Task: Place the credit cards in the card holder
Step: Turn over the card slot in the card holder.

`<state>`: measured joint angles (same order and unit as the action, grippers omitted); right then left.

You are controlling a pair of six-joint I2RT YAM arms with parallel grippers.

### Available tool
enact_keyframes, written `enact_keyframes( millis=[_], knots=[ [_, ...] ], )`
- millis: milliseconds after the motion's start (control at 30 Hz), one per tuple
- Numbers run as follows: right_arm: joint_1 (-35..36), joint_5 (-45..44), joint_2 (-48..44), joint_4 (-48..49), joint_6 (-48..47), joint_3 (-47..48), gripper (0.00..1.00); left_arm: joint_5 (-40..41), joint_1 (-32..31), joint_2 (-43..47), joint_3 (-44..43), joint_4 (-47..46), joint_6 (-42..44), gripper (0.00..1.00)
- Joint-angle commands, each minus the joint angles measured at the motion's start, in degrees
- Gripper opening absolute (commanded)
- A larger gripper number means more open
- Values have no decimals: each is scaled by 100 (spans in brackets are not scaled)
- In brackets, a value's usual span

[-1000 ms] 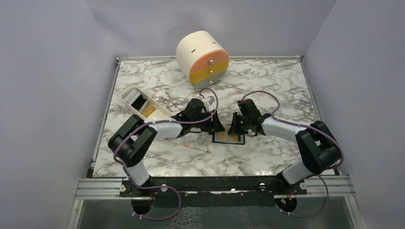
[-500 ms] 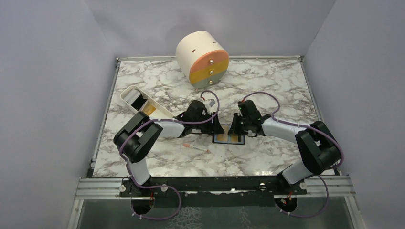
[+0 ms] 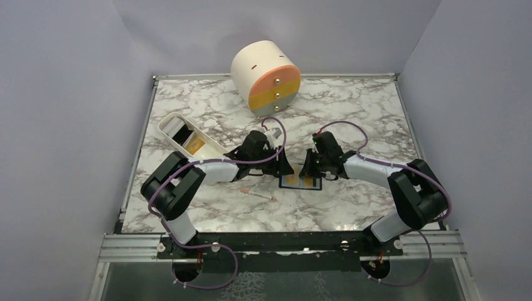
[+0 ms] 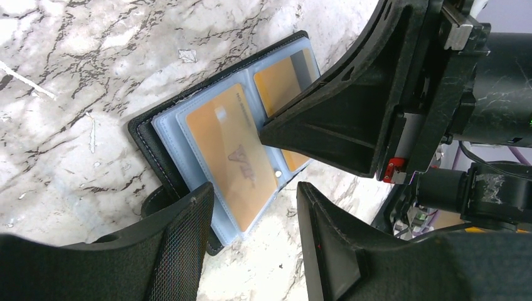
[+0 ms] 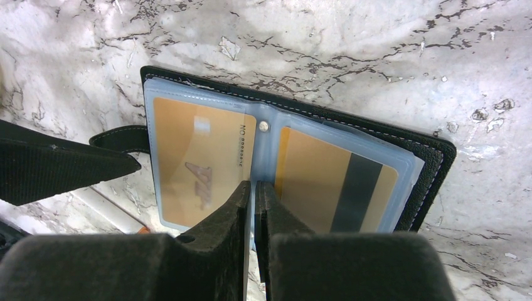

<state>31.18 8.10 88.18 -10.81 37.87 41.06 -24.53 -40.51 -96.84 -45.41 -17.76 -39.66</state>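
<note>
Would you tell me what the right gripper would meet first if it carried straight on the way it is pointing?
The open card holder: the right gripper, tips closed, aims at the centre fold of its clear sleeve, between the two orange cards. It may already touch it; depth is unclear.

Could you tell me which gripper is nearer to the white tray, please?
Left. The left gripper sits at the end of the card holder toward the white tray; the right gripper is over the holder's middle, farther away.
</note>
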Motion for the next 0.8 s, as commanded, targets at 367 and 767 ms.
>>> enact_keyframes(
  millis=[367, 767],
  knots=[
    [37, -285, 47, -120, 42, -258, 8, 102, -9, -239, -14, -85, 80, 54],
    [37, -186, 71, 29, 96, -390, 8, -84, -9, -334, -27, -271, -99, 51]
  ],
)
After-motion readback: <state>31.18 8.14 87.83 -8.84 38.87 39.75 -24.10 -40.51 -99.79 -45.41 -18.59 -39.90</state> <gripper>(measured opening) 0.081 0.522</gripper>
